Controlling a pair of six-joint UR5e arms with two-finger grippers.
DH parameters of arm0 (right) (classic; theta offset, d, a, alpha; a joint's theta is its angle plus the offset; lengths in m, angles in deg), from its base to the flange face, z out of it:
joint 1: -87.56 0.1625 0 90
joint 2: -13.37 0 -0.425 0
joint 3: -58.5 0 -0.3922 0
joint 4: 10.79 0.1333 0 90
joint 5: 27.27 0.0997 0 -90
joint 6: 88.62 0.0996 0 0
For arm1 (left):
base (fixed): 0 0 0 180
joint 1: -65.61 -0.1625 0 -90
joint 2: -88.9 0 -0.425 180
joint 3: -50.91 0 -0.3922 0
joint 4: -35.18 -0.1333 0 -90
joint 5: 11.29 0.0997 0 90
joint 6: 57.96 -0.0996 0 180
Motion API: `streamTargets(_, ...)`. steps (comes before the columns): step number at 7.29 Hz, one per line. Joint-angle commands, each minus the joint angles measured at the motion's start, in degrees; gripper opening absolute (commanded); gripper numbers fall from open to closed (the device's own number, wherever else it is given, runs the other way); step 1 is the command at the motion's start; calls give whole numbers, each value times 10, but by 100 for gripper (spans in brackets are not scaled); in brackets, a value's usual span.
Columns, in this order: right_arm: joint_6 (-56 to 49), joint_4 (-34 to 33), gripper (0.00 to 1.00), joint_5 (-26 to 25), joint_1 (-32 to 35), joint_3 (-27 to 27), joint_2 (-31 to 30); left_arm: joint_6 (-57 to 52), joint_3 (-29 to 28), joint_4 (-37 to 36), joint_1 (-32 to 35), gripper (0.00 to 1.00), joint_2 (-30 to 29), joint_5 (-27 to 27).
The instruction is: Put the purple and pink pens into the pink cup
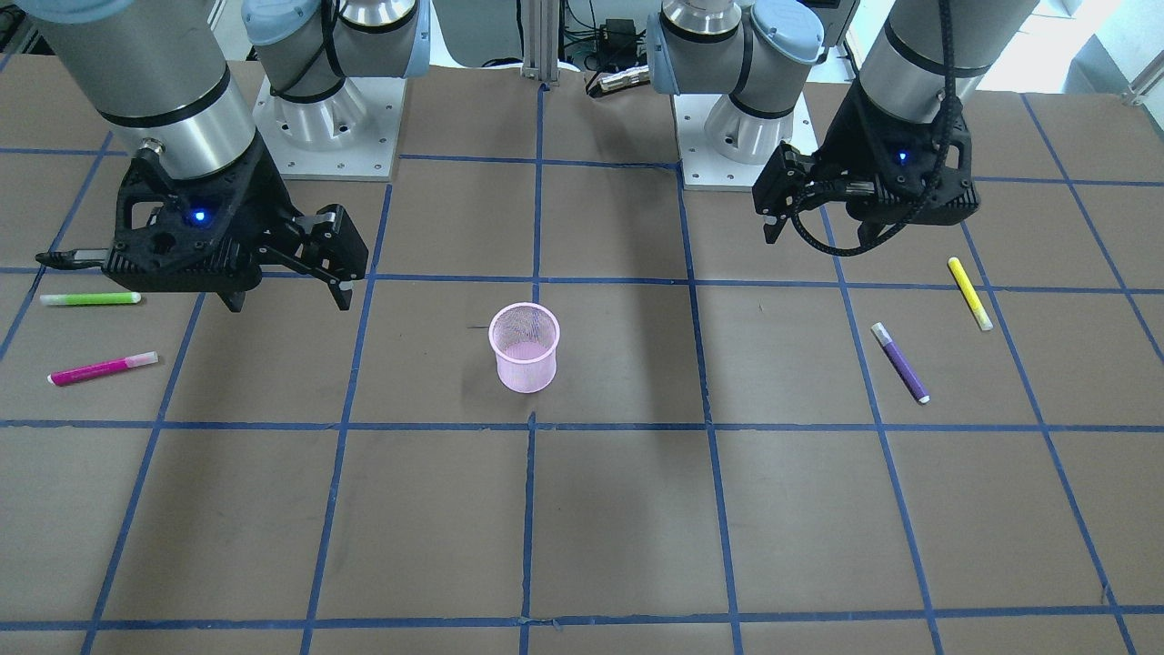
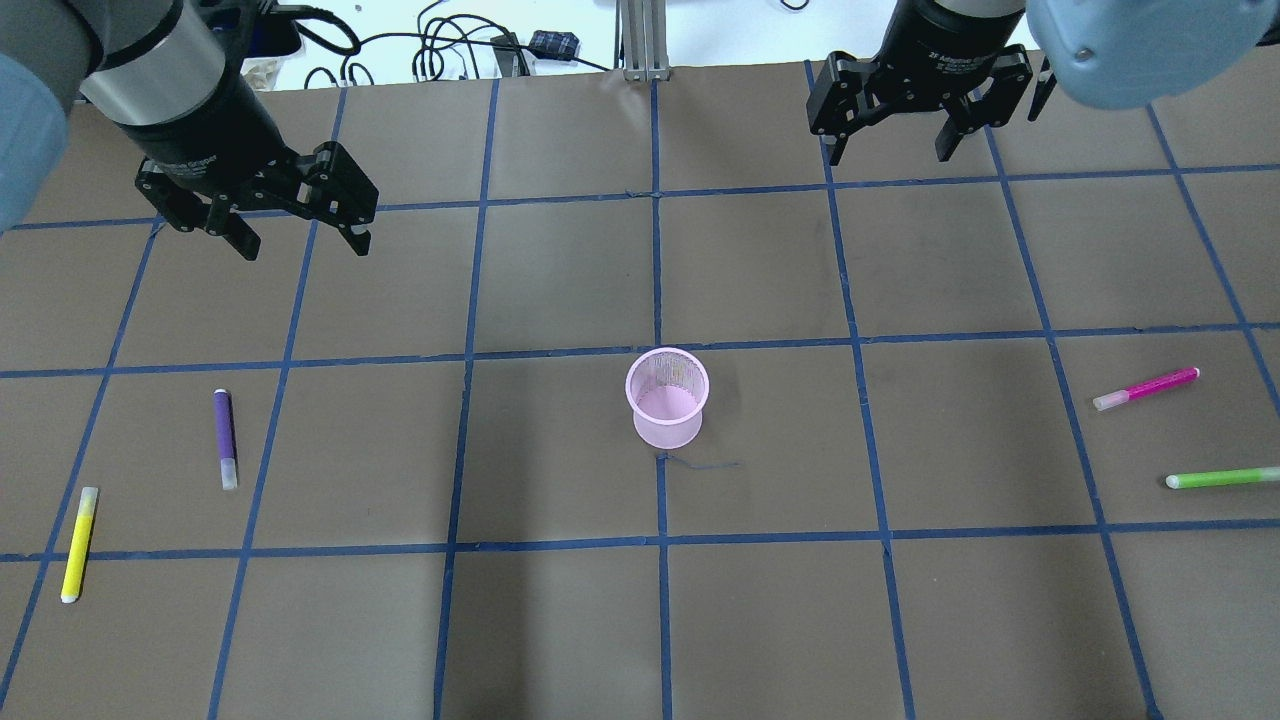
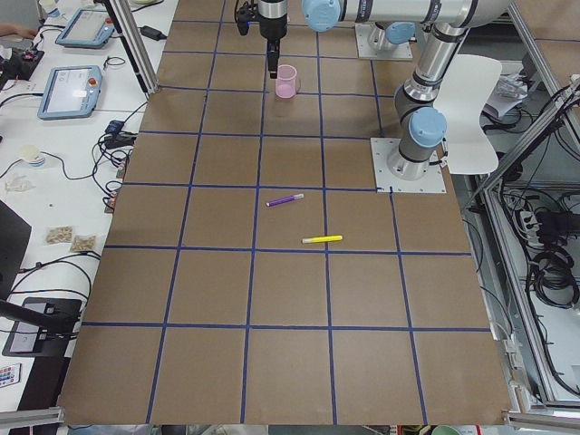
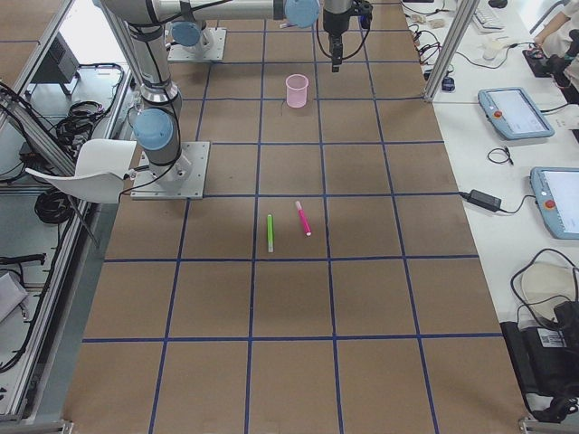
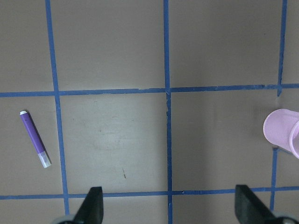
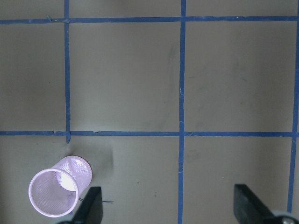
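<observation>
1. Table (image 2: 560,620): brown surface divided into squares by blue tape. All items below rest on it or hang over it.

2. Left arm (image 2: 170,90): comes in on the robot's left side, with its wrist pointing down at the table.

3. Right arm (image 2: 960,30): comes in on the robot's right side, also pointing down.

4. Left gripper (image 2: 303,243): hovers above the table with its jaws spread wide and nothing between them. Its wrist camera shows both fingertips (image 5: 93,207) well apart over bare table.

5. Right gripper (image 2: 888,150): hovers above the table with its jaws likewise spread wide and gripping nothing. Its wrist camera shows the same wide gap.

6. Cup (image 2: 668,400): pink mesh, upright, mouth open upward. It stands near the table's centre, just beside a tape crossing, between the two grippers and well apart from both.

7. Green pen (image 2: 1222,478): lies flat on the robot's right side, near the pink pen.

8. Yellow pen (image 2: 79,543): lies flat on the robot's left side, near the purple pen and farther from the cup than it is.

9. Pink pen (image 2: 1146,388): lies flat on the robot's right side, outside the cup and well apart from it. The right gripper does not touch it.

10. Purple pen (image 2: 225,438): lies flat on the robot's left side, outside the cup and well apart from it. It sits off to one side in the left wrist view and is clear of the fingers.
</observation>
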Motion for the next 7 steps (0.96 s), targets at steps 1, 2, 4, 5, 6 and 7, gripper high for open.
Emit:
streamTargets(1, 0, 0, 100, 0, -2, 0, 1, 0, -1, 9, 0, 100, 3, 1)
streamTargets(2, -1, -1, 100, 0, -3, -1, 0, 0, 0, 8, 0, 100, 4, -1)
streamTargets(4, 0, 51, 100, 0, -4, -10, -4, 0, 0, 3, -4, 100, 2, -2)
streamTargets(5, -1, 70, 100, 0, -4, -17, -5, 0, -1, -4, -5, 100, -5, -3)
streamTargets(6, -3, 76, 100, -6, -8, -27, -4, -1, 0, -16, -13, 100, -5, -3)
streamTargets(7, -97, 81, 100, 1, -13, -30, -2, 0, 2, -35, -37, 100, -19, -2)
